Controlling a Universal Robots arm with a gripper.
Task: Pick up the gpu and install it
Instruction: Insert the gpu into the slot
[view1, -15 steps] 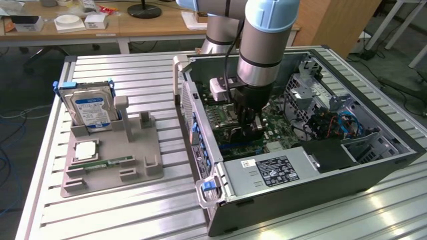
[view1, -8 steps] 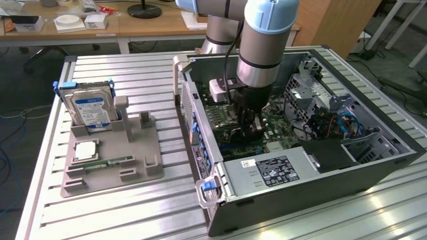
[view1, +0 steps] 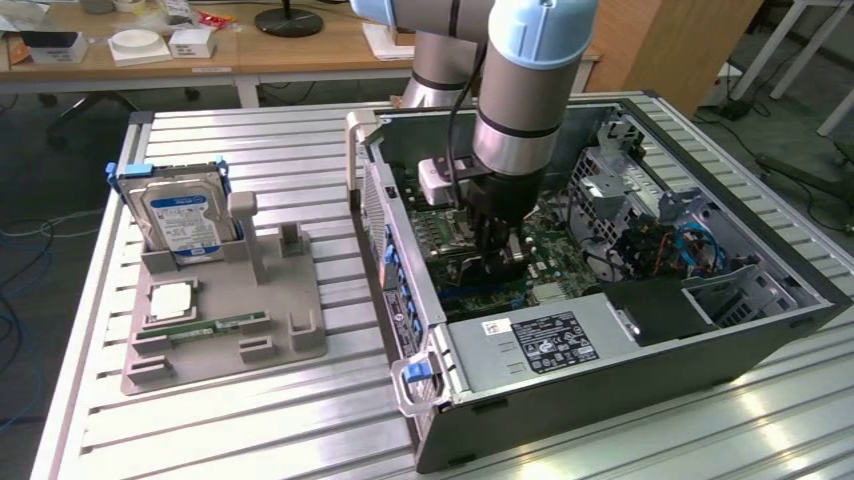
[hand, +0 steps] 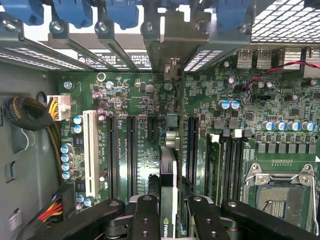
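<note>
My exterior view sits high and off to one side, looking obliquely down across the slatted tabletop (view1: 240, 420) from far enough back to take in the whole open computer case (view1: 601, 400) and the arm (view1: 527, 90) reaching into it. My wrist view rides on the arm and faces straight into the case at close range, with the hand (hand: 172, 222) and the gpu (hand: 169, 185) it clamps nearest the lens. Both views share the motherboard (view1: 550, 247) (hand: 140, 100).

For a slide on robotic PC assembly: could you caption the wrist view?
Claw grips the gpu edge-on at the expansion slots of the motherboard.
</note>
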